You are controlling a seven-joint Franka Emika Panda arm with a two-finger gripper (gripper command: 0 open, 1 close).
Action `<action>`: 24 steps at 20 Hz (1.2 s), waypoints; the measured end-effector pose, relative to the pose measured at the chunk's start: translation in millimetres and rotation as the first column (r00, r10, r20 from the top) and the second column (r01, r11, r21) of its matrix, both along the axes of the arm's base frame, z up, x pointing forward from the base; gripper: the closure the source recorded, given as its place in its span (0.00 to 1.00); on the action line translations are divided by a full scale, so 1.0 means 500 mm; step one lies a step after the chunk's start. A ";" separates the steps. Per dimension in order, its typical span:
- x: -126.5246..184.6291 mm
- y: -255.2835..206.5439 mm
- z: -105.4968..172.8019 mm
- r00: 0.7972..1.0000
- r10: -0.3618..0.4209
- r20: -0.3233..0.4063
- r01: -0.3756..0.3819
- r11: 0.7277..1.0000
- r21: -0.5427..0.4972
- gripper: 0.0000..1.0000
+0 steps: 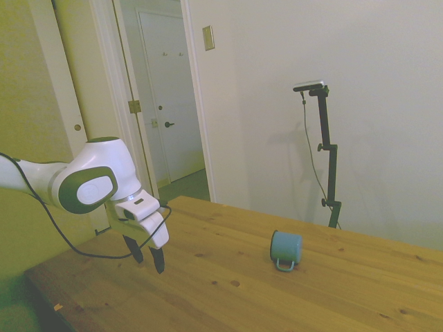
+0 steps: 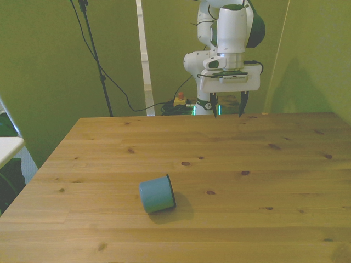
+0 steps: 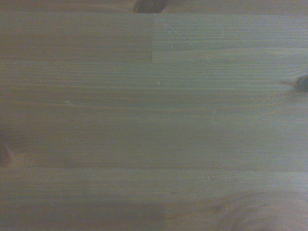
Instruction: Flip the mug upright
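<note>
Mug [image 2: 157, 194] lies on its side mid-tabletop, nearer the near edge, base toward the front view's left. Gripper [image 2: 226, 109] hovers over the far edge, jaws apart, empty, well apart from mug. Wrist cam shows bare tabletop [image 3: 154, 115] only.

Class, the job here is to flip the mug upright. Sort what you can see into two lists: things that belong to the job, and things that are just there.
Belongs to the job:
- the mug, lying on its side
- the gripper, open, above the far edge, well away from the mug
- the table, which bears the mug

Just there:
- the white door
- the wall plate
</note>
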State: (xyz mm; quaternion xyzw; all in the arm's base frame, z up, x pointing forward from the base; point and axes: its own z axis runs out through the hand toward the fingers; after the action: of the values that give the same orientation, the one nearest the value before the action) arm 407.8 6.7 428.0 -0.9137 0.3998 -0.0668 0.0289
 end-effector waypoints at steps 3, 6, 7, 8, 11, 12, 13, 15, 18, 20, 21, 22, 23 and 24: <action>0.006 -0.004 0.004 1.000 0.018 0.011 -0.017 1.000 -0.009 0.00; 0.045 -0.046 0.030 0.997 0.005 0.081 0.001 0.998 -0.071 0.00; 0.064 -0.070 0.039 0.995 -0.009 0.099 0.018 0.996 -0.089 0.00; 0.084 -0.096 0.048 0.993 -0.029 0.118 0.042 0.993 -0.106 0.00; 0.154 -0.164 0.072 0.978 -0.099 0.182 0.130 0.977 -0.169 0.00; 0.177 -0.181 0.076 0.971 -0.130 0.201 0.169 0.967 -0.190 0.00; 0.230 -0.197 0.069 0.961 -0.178 0.212 0.220 0.955 -0.197 0.00; 0.237 -0.192 0.070 0.964 -0.161 0.213 0.210 0.951 -0.228 0.00; 0.279 -0.193 0.046 0.966 -0.142 0.214 0.201 0.937 -0.287 0.00; 0.322 -0.202 0.020 0.968 -0.125 0.219 0.195 0.923 -0.333 0.00; 0.344 -0.206 0.008 0.966 -0.116 0.229 0.196 0.911 -0.364 0.00; 0.364 -0.209 -0.004 0.965 -0.108 0.240 0.198 0.897 -0.396 0.00; 0.382 -0.209 -0.016 0.964 -0.099 0.247 0.200 0.882 -0.426 0.00; 0.398 -0.207 -0.027 0.962 -0.089 0.259 0.203 0.866 -0.457 0.00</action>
State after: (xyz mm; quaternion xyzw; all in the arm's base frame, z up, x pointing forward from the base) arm 606.9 -97.0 414.6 -0.8452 0.4331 -0.2706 -0.1576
